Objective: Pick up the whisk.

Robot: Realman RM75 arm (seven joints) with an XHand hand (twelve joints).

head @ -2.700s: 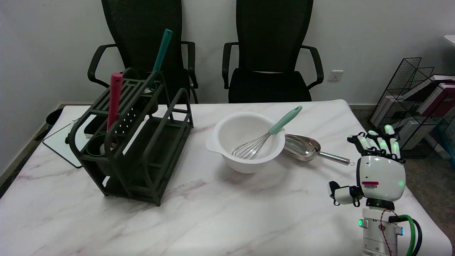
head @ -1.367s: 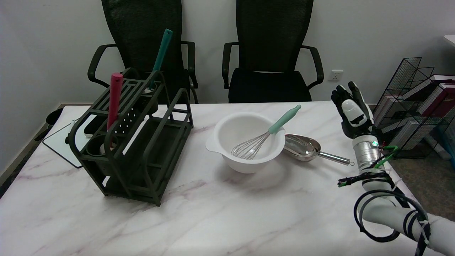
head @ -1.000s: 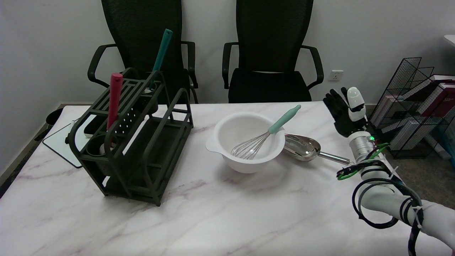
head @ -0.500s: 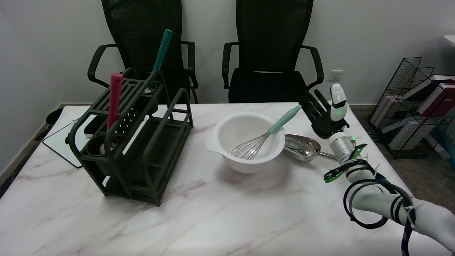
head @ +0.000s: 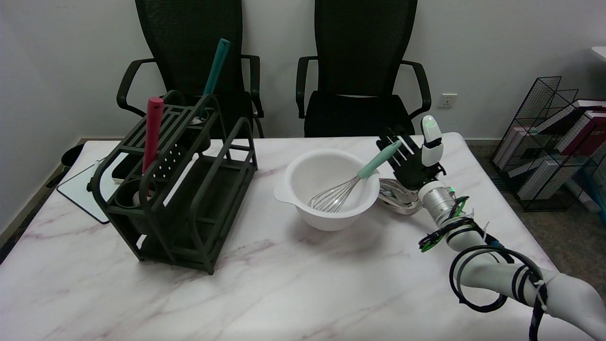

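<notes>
Table [head: 303, 284] fills most of the frame, and we work down from it. Rack [head: 180, 189] stands left of centre, dark, with a red handle and a teal handle sticking up from it. Bowl [head: 289, 192] sits at centre, white. Whisk [head: 352, 182] leans inside it, wires down in the bowl, mint handle slanting up over the rim toward the upper right. Scoop [head: 400, 201] lies just right of the bowl, partly under the wrist.

Progress, as we judge it: whisk not yet lifted; grasp and lift both remain.

Right hand [head: 411, 158] is just right of the handle's upper end, palm toward it, fingers spread, holding nothing. We cannot tell whether the fingers touch the handle.
</notes>
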